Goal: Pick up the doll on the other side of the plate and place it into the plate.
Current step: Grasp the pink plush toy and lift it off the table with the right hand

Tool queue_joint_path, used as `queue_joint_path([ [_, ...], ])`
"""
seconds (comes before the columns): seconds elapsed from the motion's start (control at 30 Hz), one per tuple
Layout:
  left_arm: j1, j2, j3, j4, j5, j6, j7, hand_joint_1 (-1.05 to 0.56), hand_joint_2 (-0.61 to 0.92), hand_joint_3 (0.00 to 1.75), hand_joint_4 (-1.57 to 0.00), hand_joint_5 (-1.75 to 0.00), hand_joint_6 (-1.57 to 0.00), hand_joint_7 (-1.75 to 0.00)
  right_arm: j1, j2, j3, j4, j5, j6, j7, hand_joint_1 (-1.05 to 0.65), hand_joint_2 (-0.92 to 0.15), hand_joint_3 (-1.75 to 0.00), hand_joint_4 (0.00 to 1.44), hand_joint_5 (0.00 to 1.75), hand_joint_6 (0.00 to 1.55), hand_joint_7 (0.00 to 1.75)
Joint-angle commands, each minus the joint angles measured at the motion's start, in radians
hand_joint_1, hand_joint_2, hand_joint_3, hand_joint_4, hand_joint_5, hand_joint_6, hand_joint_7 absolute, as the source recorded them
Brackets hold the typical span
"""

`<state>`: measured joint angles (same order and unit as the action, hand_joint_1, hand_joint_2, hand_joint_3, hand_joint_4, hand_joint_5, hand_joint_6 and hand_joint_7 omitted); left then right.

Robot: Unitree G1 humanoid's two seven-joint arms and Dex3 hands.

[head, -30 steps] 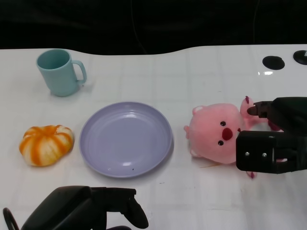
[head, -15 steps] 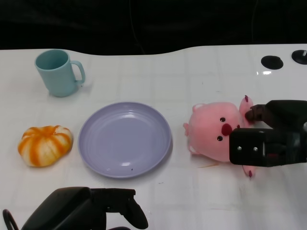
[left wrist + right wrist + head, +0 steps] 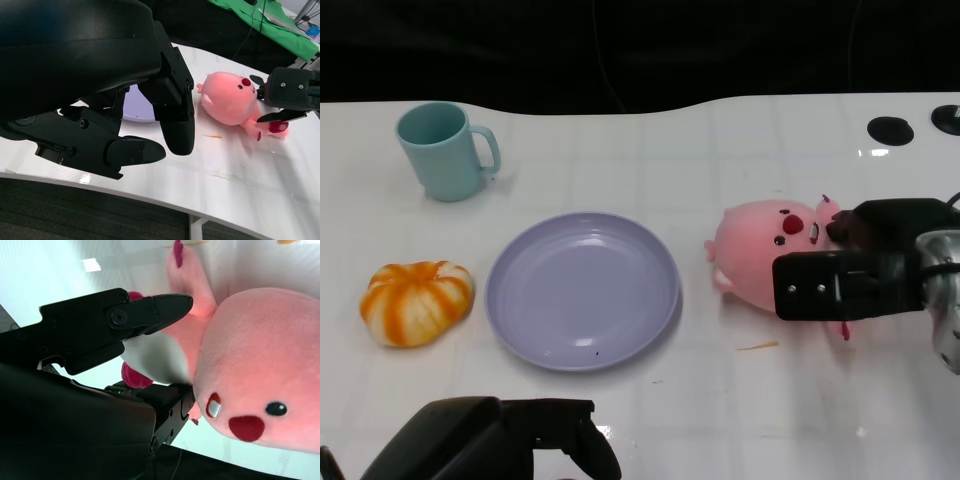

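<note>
The pink plush doll (image 3: 760, 255) lies to the right of the lavender plate (image 3: 582, 290), its face turned up and toward the far side. My right hand (image 3: 860, 270) is open around the doll's body from the right, with fingers on both sides of it. The right wrist view shows a finger (image 3: 150, 310) across the doll (image 3: 260, 365) near its legs and another under it. The left wrist view shows the doll (image 3: 230, 97) and right hand (image 3: 292, 92) beyond the plate (image 3: 135, 102). My left hand (image 3: 500, 450) stays low at the near edge, holding nothing.
A teal mug (image 3: 442, 150) stands at the far left. An orange-and-white pumpkin toy (image 3: 417, 300) lies left of the plate. Two round black holes (image 3: 890, 129) sit in the table at the far right. A small orange sliver (image 3: 757, 346) lies near the doll.
My right hand has come down around the doll and moved a little left. The doll has rolled so its face points up and away, and its head has shifted slightly farther.
</note>
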<state>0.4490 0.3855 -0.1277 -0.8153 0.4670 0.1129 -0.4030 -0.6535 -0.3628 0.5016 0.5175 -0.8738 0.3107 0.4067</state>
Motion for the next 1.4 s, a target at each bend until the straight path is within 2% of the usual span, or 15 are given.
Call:
queue_joint_path([
  [0.03, 0.019, 0.006, -0.018, -0.064, 0.012, -0.021, -0.005, -0.22, 0.92, 0.38, -0.63, -1.61, -0.73, -0.89, -0.028, 0.019, 0.028, 0.071, 0.002, -0.010, -0.013, -0.84, -0.92, -0.11, 0.17, 0.38, 0.37, 0.00],
  [0.33, 0.041, 0.012, -0.027, -0.115, 0.018, 0.015, -0.018, -0.22, 0.92, 0.36, -0.62, -1.63, -0.73, -0.88, -0.110, 0.075, 0.102, 0.251, -0.024, -0.028, -0.082, -0.85, -0.92, -0.11, 0.17, 0.38, 0.38, 0.01],
  [0.73, 0.042, 0.019, -0.032, -0.133, 0.020, 0.028, -0.018, -0.23, 0.92, 0.34, -0.62, -1.65, -0.74, -0.87, -0.158, 0.113, 0.216, 0.387, -0.086, -0.092, -0.206, -0.76, -0.92, -0.17, 0.22, 0.44, 0.53, 0.05],
  [0.87, 0.043, 0.021, -0.032, -0.135, 0.018, 0.025, -0.017, -0.24, 0.92, 0.34, -0.63, -1.66, -0.74, -0.88, -0.169, 0.136, 0.234, 0.442, -0.093, -0.108, -0.282, -0.64, -0.92, -0.18, 0.32, 0.49, 0.64, 0.07],
  [0.93, 0.044, 0.022, -0.032, -0.140, 0.018, 0.028, -0.019, -0.24, 0.92, 0.34, -0.63, -1.66, -0.74, -0.88, -0.169, 0.138, 0.233, 0.465, -0.090, -0.139, -0.344, -0.56, -0.92, -0.17, 0.48, 0.43, 0.78, 0.05],
  [0.97, 0.045, 0.023, -0.031, -0.142, 0.017, 0.030, -0.021, -0.24, 0.92, 0.34, -0.63, -1.66, -0.74, -0.88, -0.167, 0.138, 0.225, 0.473, -0.080, -0.157, -0.377, -0.52, -0.92, -0.16, 0.60, 0.36, 0.90, 0.05],
  [1.03, 0.044, 0.025, -0.028, -0.145, 0.015, 0.033, -0.023, -0.24, 0.92, 0.33, -0.63, -1.66, -0.74, -0.88, -0.158, 0.132, 0.191, 0.480, -0.042, -0.208, -0.444, -0.46, -0.92, -0.10, 0.77, 0.31, 1.05, 0.05],
  [1.07, 0.043, 0.027, -0.028, -0.146, 0.015, 0.033, -0.023, -0.24, 0.92, 0.33, -0.63, -1.66, -0.74, -0.89, -0.154, 0.129, 0.178, 0.482, -0.024, -0.232, -0.472, -0.41, -0.92, -0.07, 0.91, 0.35, 1.11, 0.05],
  [1.1, 0.042, 0.028, -0.027, -0.145, 0.014, 0.033, -0.023, -0.24, 0.92, 0.33, -0.63, -1.66, -0.74, -0.89, -0.149, 0.122, 0.168, 0.480, -0.013, -0.253, -0.503, -0.39, -0.92, -0.06, 0.97, 0.41, 1.13, 0.05],
  [1.17, 0.039, 0.029, -0.027, -0.144, 0.013, 0.036, -0.021, -0.24, 0.92, 0.33, -0.63, -1.65, -0.74, -0.89, -0.147, 0.122, 0.158, 0.481, -0.005, -0.249, -0.541, -0.39, -0.92, -0.10, 0.94, 0.83, 1.12, 0.02],
  [1.2, 0.038, 0.029, -0.028, -0.143, 0.014, 0.037, -0.021, -0.24, 0.92, 0.33, -0.63, -1.64, -0.74, -0.89, -0.146, 0.126, 0.150, 0.482, 0.003, -0.241, -0.549, -0.39, -0.92, -0.15, 0.92, 1.22, 1.05, 0.01],
  [1.27, 0.037, 0.029, -0.030, -0.142, 0.015, 0.039, -0.021, -0.24, 0.92, 0.34, -0.63, -1.64, -0.74, -0.89, -0.146, 0.131, 0.140, 0.484, 0.016, -0.232, -0.555, -0.38, -0.92, -0.19, 0.89, 1.51, 0.99, 0.00],
  [1.37, 0.036, 0.028, -0.030, -0.142, 0.018, 0.044, -0.021, -0.24, 0.92, 0.34, -0.63, -1.64, -0.74, -0.89, -0.143, 0.133, 0.122, 0.480, 0.037, -0.213, -0.548, -0.38, -0.92, -0.19, 0.85, 1.59, 1.02, 0.02],
  [1.4, 0.036, 0.028, -0.030, -0.142, 0.018, 0.047, -0.021, -0.23, 0.92, 0.34, -0.63, -1.64, -0.74, -0.89, -0.143, 0.134, 0.117, 0.477, 0.043, -0.199, -0.540, -0.39, -0.92, -0.21, 0.85, 1.51, 1.03, 0.02],
])
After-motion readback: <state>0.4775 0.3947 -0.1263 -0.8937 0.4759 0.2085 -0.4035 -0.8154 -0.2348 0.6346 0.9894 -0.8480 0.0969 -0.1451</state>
